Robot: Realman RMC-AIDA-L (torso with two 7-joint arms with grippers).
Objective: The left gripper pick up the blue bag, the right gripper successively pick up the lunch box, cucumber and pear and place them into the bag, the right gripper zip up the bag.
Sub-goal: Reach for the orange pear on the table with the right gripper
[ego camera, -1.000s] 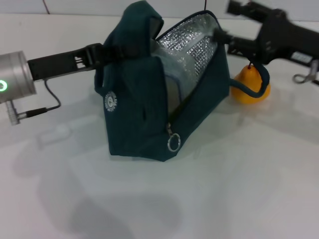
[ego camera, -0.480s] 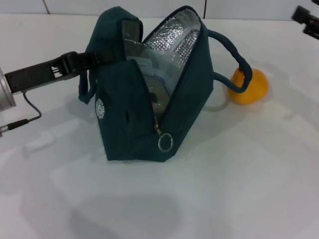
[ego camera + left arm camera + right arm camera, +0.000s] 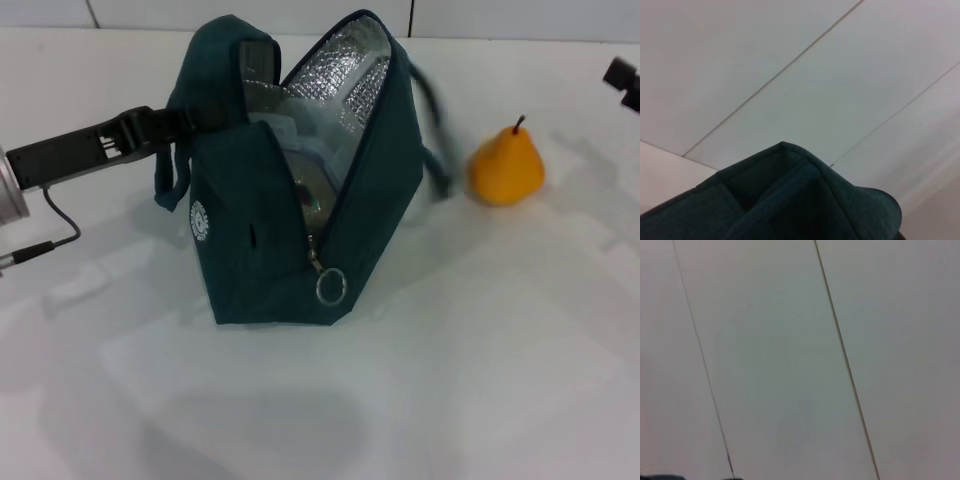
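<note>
The blue bag stands open on the white table, its silver lining showing. My left gripper is shut on the bag's upper left edge and holds it up. The bag's fabric fills the lower part of the left wrist view. The lunch box sits inside the bag, partly seen through the opening. The pear stands upright on the table to the right of the bag, apart from it. Only a black tip of my right gripper shows at the right edge. The cucumber is not in view.
The bag's right loop handle hangs blurred between bag and pear. The ring zip pull hangs at the bag's front corner. A white tiled wall runs behind the table. The right wrist view shows only white panels.
My right gripper has pulled away from the bag's opening to the right edge of view. The right handle has dropped off the pear. The bag's top has shifted left.
</note>
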